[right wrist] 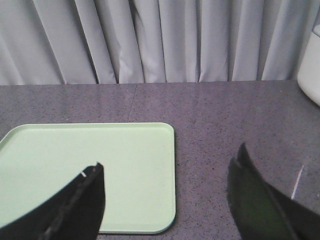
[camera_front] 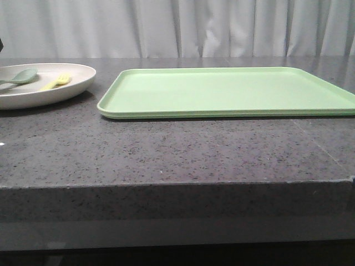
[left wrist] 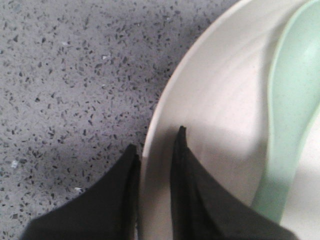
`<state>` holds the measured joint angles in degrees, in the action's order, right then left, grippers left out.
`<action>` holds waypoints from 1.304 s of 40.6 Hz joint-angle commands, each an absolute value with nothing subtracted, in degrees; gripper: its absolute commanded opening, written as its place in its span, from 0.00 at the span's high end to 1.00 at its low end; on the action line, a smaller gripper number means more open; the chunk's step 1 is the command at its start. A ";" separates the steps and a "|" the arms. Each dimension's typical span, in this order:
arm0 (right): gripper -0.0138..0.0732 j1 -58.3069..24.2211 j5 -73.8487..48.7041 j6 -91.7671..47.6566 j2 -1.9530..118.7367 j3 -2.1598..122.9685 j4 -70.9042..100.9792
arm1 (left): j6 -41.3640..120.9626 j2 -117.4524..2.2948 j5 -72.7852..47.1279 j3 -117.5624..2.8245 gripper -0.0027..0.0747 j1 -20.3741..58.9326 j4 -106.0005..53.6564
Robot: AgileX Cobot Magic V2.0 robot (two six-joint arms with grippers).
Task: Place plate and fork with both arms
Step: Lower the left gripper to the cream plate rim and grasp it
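No writing shows. The plate (camera_front: 52,91) sits on the surface (camera_front: 166,149) just left of the tray (camera_front: 222,91), holding fork (camera_front: 56,82) and spoon (camera_front: 19,76). The left pincer (left wrist: 156,150) is closing on the plate's rim; the right pincer (right wrist: 167,187) is released over the tray's edge.

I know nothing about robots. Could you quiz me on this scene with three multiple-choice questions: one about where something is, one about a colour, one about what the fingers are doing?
1. Where does the fork lie?
A. on the tray
B. in the plate
C. on the bare counter

2. What colour is the tray?
A. light green
B. red
C. black

3. How do the left gripper fingers stand?
A. far from the plate
B. wide open over the tray
C. nearly closed astride the plate rim

Answers:
1. B, the fork lies beside the spoon in the plate.
2. A, it is pale green.
3. C, one finger sits on each side of the rim.
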<state>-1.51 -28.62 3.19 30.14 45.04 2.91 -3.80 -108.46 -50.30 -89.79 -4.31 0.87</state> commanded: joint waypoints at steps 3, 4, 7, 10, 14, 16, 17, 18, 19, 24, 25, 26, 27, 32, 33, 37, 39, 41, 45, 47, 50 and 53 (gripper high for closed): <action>0.23 -1.41 -23.44 2.50 30.73 47.01 2.29 | -3.91 -106.11 -49.53 -91.26 0.99 -4.46 0.36; 0.23 -1.41 -23.44 2.50 30.73 47.01 2.29 | -3.91 -106.11 -49.63 -91.26 0.99 -4.58 0.36; 0.23 -1.41 -23.44 2.50 30.73 47.01 2.29 | -3.91 -106.11 -49.92 -91.26 0.99 -5.03 0.00; 0.23 -1.41 -23.44 2.50 30.73 47.01 2.29 | -3.91 -106.11 -50.43 -91.26 0.99 -5.54 0.00; 0.23 -1.41 -23.44 2.50 30.73 47.01 2.29 | -3.70 -105.99 -51.06 -91.26 0.99 -6.00 -0.30; 0.23 -1.41 -23.44 2.50 30.73 47.01 2.29 | -2.19 -105.99 -51.52 -91.26 0.99 -6.43 -2.07; 0.23 -1.41 -23.44 2.50 30.73 47.01 2.29 | -0.86 -105.99 -51.65 -91.26 0.99 -6.61 -3.20; 0.23 -1.41 -23.44 2.50 30.73 47.01 2.29 | 0.00 -105.99 -51.65 -91.26 0.99 -7.05 -5.18; 0.23 -1.41 -23.44 2.50 30.73 47.01 2.29 | 1.07 -105.99 -51.65 -91.26 0.99 -7.19 -6.69; 0.23 -1.41 -23.44 2.50 30.73 47.01 2.29 | 5.26 -105.89 -52.16 -91.26 0.99 -8.88 -14.32; 0.23 -1.41 -23.44 2.50 30.73 47.01 2.29 | 6.02 -105.89 -52.32 -91.26 0.99 -9.13 -14.95; 0.23 -1.41 -23.44 2.50 30.73 47.01 2.29 | 6.50 -105.89 -52.59 -91.26 0.99 -9.24 -15.47; 0.23 -1.41 -23.44 2.50 30.73 47.01 2.29 | 6.69 -105.89 -52.64 -91.26 0.99 -9.24 -15.59; 0.23 -1.41 -23.44 2.50 30.73 47.01 2.29 | 7.75 -105.68 -52.94 -91.26 0.99 -9.24 -15.59; 0.23 -1.41 -23.44 2.50 30.73 47.01 2.29 | 7.75 -105.57 -52.94 -91.26 0.99 -9.24 -15.59; 0.23 -1.41 -23.44 2.50 30.73 47.01 2.29 | 8.08 -105.12 -52.94 -91.92 0.99 -9.24 -15.59; 0.23 -1.41 -23.44 2.50 30.73 47.01 2.29 | 8.16 -104.91 -53.20 -92.73 0.99 -9.24 -15.59; 0.23 -1.41 -23.44 2.50 30.73 47.01 2.29 | 8.16 -104.66 -53.74 -93.80 0.99 -9.24 -15.59; 0.23 -1.41 -23.44 2.50 30.73 47.01 2.29 | 8.16 -104.54 -55.64 -96.30 0.99 -9.24 -15.72; 0.23 -1.41 -23.44 2.50 30.73 47.01 2.29 | 8.16 -104.54 -56.38 -97.64 0.99 -9.24 -16.23; 0.23 -1.41 -23.44 2.50 30.73 47.01 2.29 | 8.21 -104.54 -57.50 -99.26 0.99 -9.24 -17.22; 0.23 -1.41 -23.44 2.50 30.73 47.01 2.29 | 8.97 -104.54 -58.06 -100.43 0.99 -9.49 -18.80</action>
<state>-1.51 -28.50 3.19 30.14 45.04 2.91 7.95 -108.12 -58.34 -97.40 -9.33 -16.20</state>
